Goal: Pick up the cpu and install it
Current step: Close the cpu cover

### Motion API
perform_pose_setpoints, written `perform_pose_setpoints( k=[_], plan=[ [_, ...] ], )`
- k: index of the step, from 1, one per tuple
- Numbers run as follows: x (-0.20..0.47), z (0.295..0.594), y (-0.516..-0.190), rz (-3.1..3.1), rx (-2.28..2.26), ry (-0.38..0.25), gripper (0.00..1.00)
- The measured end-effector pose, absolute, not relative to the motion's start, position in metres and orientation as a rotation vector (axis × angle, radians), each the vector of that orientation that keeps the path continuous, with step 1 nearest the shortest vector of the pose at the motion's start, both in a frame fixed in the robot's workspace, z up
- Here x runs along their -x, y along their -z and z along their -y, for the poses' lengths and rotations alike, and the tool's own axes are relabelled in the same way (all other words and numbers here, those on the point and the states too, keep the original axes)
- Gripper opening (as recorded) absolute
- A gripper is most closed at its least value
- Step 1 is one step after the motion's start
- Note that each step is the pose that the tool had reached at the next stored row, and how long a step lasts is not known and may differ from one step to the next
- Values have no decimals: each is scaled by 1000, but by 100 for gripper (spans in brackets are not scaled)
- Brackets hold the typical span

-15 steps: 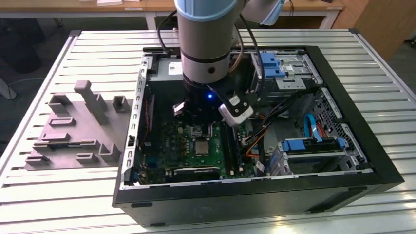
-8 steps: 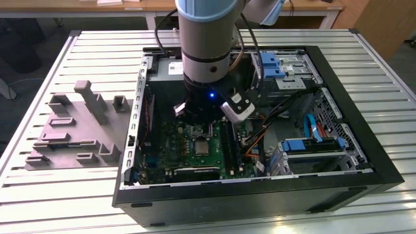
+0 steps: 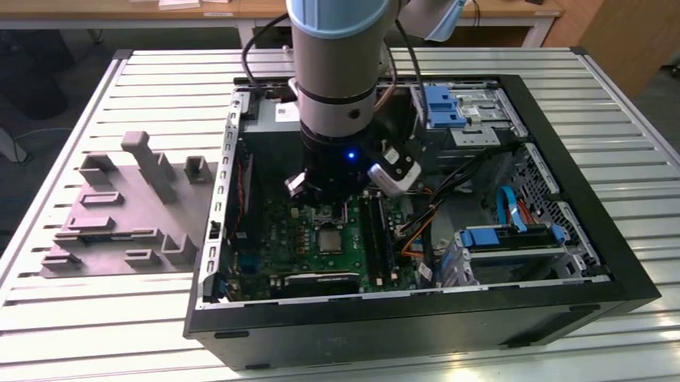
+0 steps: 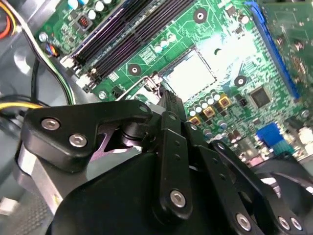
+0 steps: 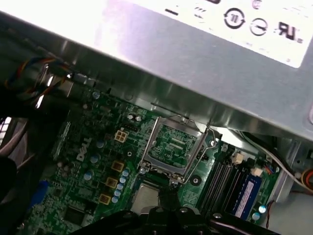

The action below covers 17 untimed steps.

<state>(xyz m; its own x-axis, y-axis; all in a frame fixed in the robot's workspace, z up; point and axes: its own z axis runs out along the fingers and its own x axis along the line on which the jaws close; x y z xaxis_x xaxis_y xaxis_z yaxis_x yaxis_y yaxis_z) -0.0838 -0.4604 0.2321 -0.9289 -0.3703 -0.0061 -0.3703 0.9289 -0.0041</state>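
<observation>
The cpu [image 5: 145, 197] is a pale silvery square lying flat in the motherboard socket inside the open computer case [image 3: 595, 239]. It appears as a bright square [image 4: 188, 73] in the second wrist view and as a small grey square [image 3: 330, 239] in the exterior view. The silver socket frame [image 5: 171, 144] stands flipped open beside it, its lever [image 4: 146, 81] raised. My gripper [image 4: 164, 96] hangs just above the board at the cpu's edge, apart from it. Its black fingers [image 4: 171, 127] are pressed together and nothing shows between them.
A large grey box with a white label [image 5: 195, 58] stands behind the socket. Memory slots [image 4: 122, 34] run beside the socket, and cables [image 3: 425, 215] and blue drive bays [image 3: 510, 235] fill the case's right half. A grey parts fixture [image 3: 117, 215] lies on the table at the exterior view's left.
</observation>
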Motion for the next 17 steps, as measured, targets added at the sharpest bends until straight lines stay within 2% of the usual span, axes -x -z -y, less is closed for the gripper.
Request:
perform_pose_setpoints(
  k=[17],
  plan=[
    [64,455,-232,-3070,632,4,11]
  ],
)
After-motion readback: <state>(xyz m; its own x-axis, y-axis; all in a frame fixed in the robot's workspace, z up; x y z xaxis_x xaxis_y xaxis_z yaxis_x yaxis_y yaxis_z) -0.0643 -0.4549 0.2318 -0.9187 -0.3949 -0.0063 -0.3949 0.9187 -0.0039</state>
